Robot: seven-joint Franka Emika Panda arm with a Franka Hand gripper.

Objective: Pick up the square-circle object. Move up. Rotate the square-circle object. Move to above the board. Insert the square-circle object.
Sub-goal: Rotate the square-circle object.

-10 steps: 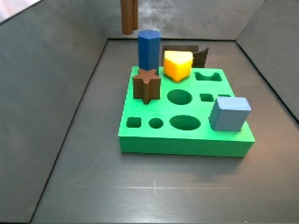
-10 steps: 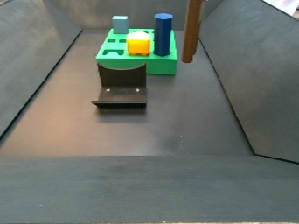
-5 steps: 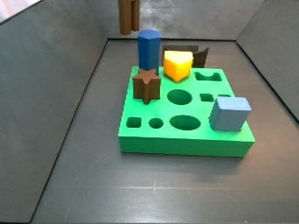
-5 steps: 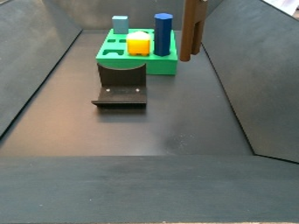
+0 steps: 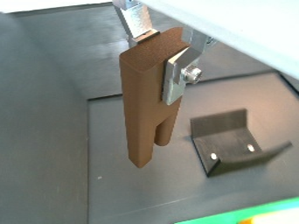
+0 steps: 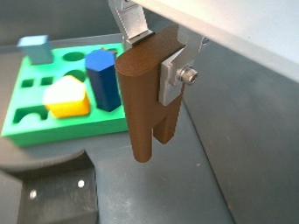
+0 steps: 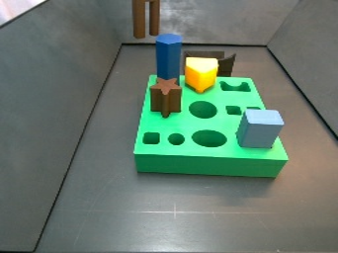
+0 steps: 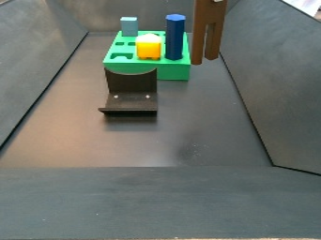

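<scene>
My gripper [image 5: 158,52] is shut on the square-circle object [image 5: 142,105], a tall brown block with a rounded top end and a notch at its lower end. The block hangs upright in the air, off the floor. Both wrist views show it, also the view with the board [image 6: 142,105]. In both side views only the block shows, at the top edge [image 7: 145,17] [image 8: 209,33], beside and above the far part of the board; the gripper is cut off there. The green board [image 7: 211,166] [image 8: 175,71] [image 6: 47,131] lies on the floor.
The board carries a blue prism [image 7: 168,54] [image 8: 175,36] [image 6: 103,79], a yellow piece [image 7: 200,73] [image 6: 68,98], a light blue cube [image 7: 262,127] [image 8: 129,25] and a brown star peg [image 7: 165,95]. The dark fixture [image 8: 129,94] [image 5: 233,140] stands beside the board. Grey walls enclose the floor.
The block has turned about its upright axis in my grip; its notch and a wider face now show in the side views. It stays at about the same height.
</scene>
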